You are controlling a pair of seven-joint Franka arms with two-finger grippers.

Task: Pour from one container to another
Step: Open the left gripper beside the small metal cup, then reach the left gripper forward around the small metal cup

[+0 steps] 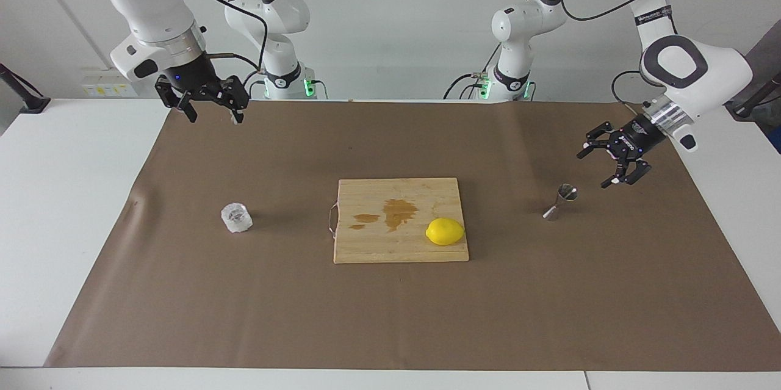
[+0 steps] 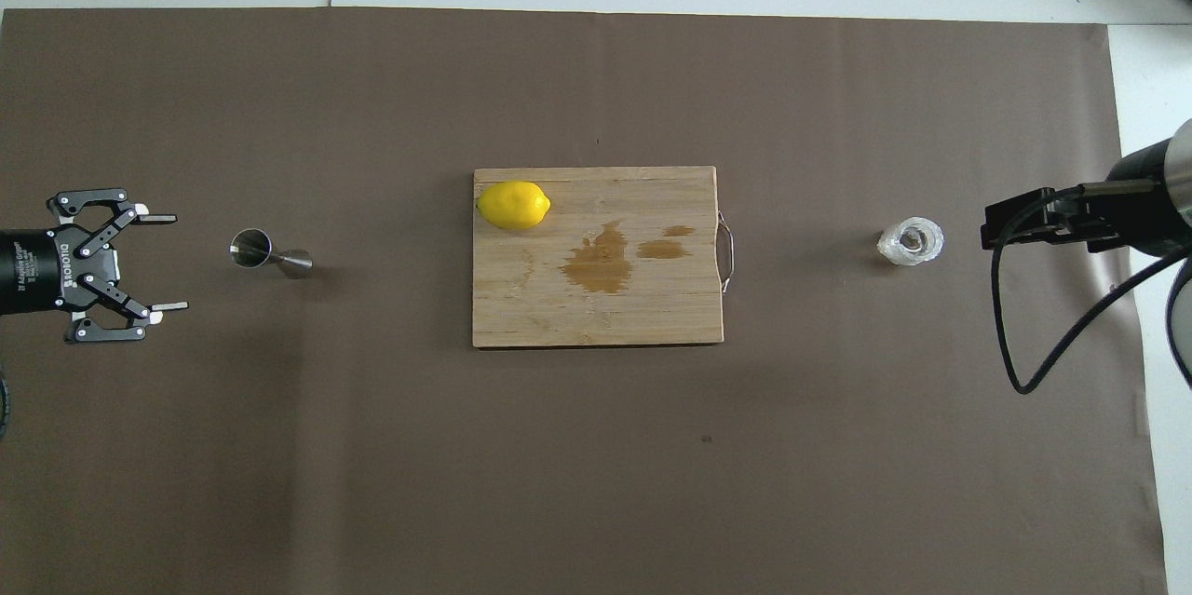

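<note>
The clear faceted glass (image 1: 237, 217) (image 2: 911, 241) stands on the brown mat toward the right arm's end of the table. The silver hourglass jigger (image 1: 561, 201) (image 2: 268, 254) stands toward the left arm's end. My left gripper (image 1: 593, 169) (image 2: 175, 263) hangs open well above the mat just beside the jigger, its fingers pointing at it without touching. My right gripper (image 1: 215, 116) (image 2: 989, 227) waits open and empty, high over the mat's edge by the glass.
A wooden cutting board (image 1: 399, 249) (image 2: 652, 316) with wet stains lies mid-table between the two containers. A yellow lemon (image 1: 445, 231) (image 2: 513, 205) sits on its corner. The brown mat (image 1: 390, 317) covers most of the white table.
</note>
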